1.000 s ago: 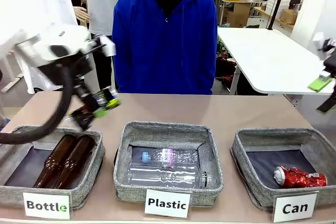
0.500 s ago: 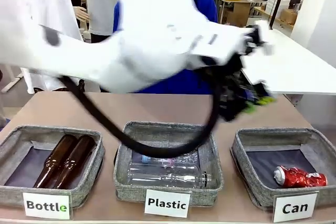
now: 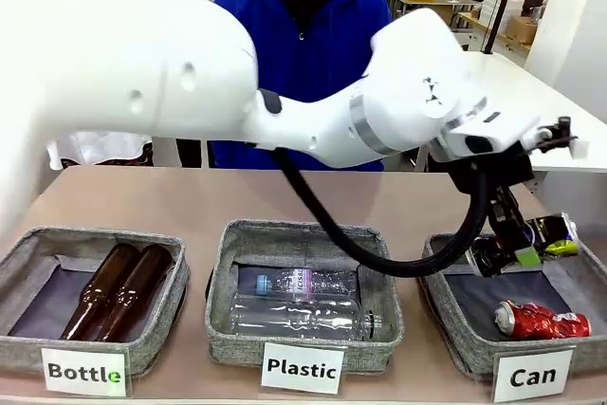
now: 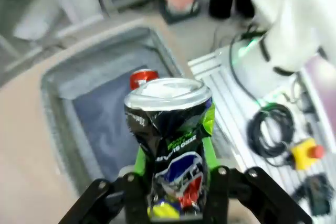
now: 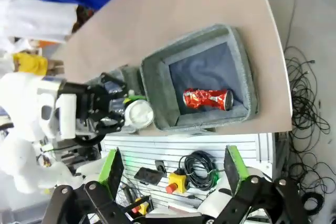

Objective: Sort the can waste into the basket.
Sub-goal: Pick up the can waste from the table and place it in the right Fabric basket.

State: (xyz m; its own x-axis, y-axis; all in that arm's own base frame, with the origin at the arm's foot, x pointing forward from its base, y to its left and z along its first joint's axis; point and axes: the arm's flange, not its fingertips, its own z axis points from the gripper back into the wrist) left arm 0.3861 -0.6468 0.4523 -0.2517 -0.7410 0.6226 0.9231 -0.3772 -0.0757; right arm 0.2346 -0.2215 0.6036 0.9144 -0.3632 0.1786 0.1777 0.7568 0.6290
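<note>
Dark blue-black metal with a silver top: that is the crushed can [image 4: 169,145] pinched in my left end effector [image 4: 173,182], filling the lower middle of my left wrist view with green pads against both its sides. In the front view the same can [image 3: 553,232] sits at the right of the frame, held by the left end effector [image 3: 517,248] above the far right corner of the Can basket [image 3: 446,315]. My left arm [image 3: 285,92] sweeps across from the upper left of that frame, over the middle basket.

The red can [image 3: 541,320] lies on its side on the dark lining at the lower right of the front view, inside the Can basket and close to its front wall. In the left wrist view its red end [image 4: 143,77] peeks out just above the held can, with the basket's grey wall [image 4: 52,108] running down the left of the frame.

From the right wrist view, my right end effector [image 5: 173,174] is spread wide, its green pads [image 5: 111,167] well apart at the bottom of the frame, gripping nothing. Above it, in the middle of that frame, I see the Can basket [image 5: 157,103] with the red can [image 5: 207,98] inside, and the left end effector holding the dark can just left of the basket.

At the front view's lower left, two brown bottles [image 3: 114,291] lie in the Bottle basket [image 3: 28,348]; clear plastic bottles [image 3: 299,301] lie in the Plastic basket [image 3: 223,320]. All three baskets sit on the tan worktop [image 3: 313,196], and a person in a blue hoodie [image 3: 313,54] stands at the far side.
</note>
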